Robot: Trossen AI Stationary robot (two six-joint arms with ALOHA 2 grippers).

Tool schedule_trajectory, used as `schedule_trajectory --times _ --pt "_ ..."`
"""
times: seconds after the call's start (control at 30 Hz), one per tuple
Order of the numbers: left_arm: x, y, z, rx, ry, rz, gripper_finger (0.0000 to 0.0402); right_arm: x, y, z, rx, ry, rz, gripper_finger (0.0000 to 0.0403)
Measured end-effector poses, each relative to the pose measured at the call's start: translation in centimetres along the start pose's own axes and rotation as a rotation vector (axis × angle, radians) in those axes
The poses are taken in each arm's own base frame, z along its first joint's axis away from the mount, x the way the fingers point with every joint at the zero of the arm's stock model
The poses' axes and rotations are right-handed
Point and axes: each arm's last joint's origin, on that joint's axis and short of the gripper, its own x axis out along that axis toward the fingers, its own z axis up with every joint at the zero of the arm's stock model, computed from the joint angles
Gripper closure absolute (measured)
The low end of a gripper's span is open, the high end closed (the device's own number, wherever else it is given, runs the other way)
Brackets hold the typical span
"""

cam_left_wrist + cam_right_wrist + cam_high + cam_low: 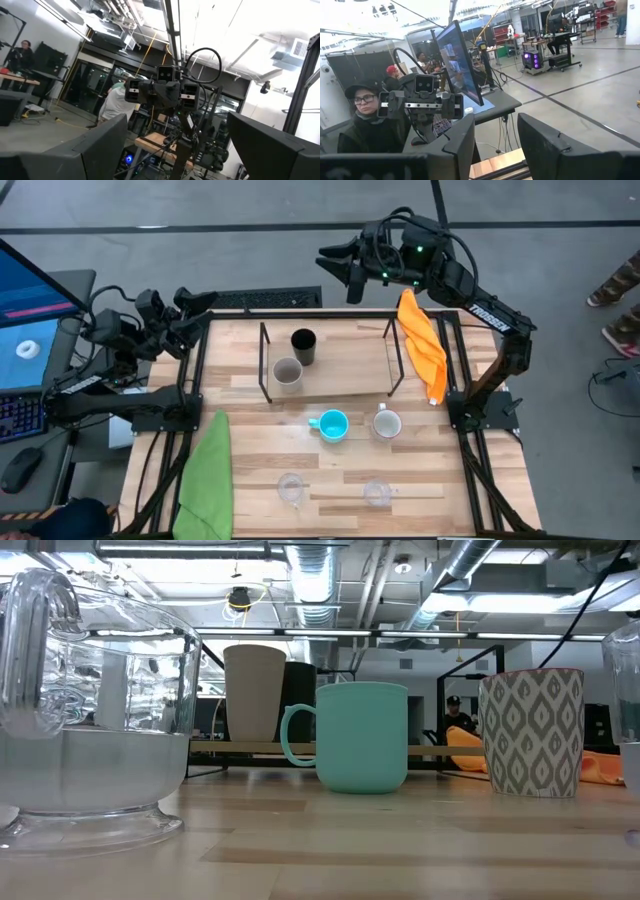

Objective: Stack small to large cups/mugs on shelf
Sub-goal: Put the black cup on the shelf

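On the light-wood table (250, 395), a low rectangular light-wood shelf with thin black wire uprights (335, 375) is set toward the far edge. Two vessels are carried on the left part of this shelf: a black cup (303, 346) at the back and a grey-beige cup (287, 372) just beside it at the front.

Four vessels are found on the table in front of the shelf. A bright blue mug with a handle (331, 424) and a white mug with a grey patterned outside (386, 423) are placed side by side near the shelf's front edge. Two clear glasses, one to the left (290, 488) and one to the right (376, 493), are set apart near the table's front edge.

A green cloth (208, 475) is draped along the left frame, and an orange cloth (424, 345) along the right.

The left gripper (196, 300) is held raised beyond the table's far left corner, its fingers parted and empty. The right gripper (340, 265) is held beyond the far edge, behind the shelf, its fingers likewise spread with nothing between them.
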Motion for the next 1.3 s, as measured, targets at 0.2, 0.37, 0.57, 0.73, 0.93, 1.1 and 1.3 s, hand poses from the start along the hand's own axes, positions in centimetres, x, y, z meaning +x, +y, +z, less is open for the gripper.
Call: schedule_trajectory --times 0.2,0.37,0.57,0.73,0.93,1.1,1.3 --pt "0.1 0.0 0.0 0.000 0.002 0.001 0.0068 0.0 0.0 0.0 0.000 0.000 0.000 0.0233" --pt "0.1 0.1 -0.1 -0.001 0.004 0.007 0.0068 0.0 0.0 0.0 0.000 0.004 0.019 0.0235" --pt "0.1 0.3 -0.2 -0.002 0.006 0.065 0.0068 -0.2 0.2 0.1 0.000 0.007 0.058 0.0232" --pt "1.3 1.0 -1.5 0.000 0.073 0.123 0.0068 -1.7 0.7 0.6 0.013 0.034 0.079 0.0233" --pt "4.3 3.0 -5.4 0.056 0.251 0.280 0.0068 -4.8 1.4 1.0 0.023 0.132 0.036 0.0234" --pt "7.2 5.6 -10.3 0.147 0.429 0.438 0.0068 -7.3 1.7 0.9 0.041 0.223 -0.050 0.0234" --pt "10.2 8.9 -14.6 0.214 0.667 0.590 0.0068 -8.9 1.9 0.4 0.077 0.317 -0.104 0.0234"
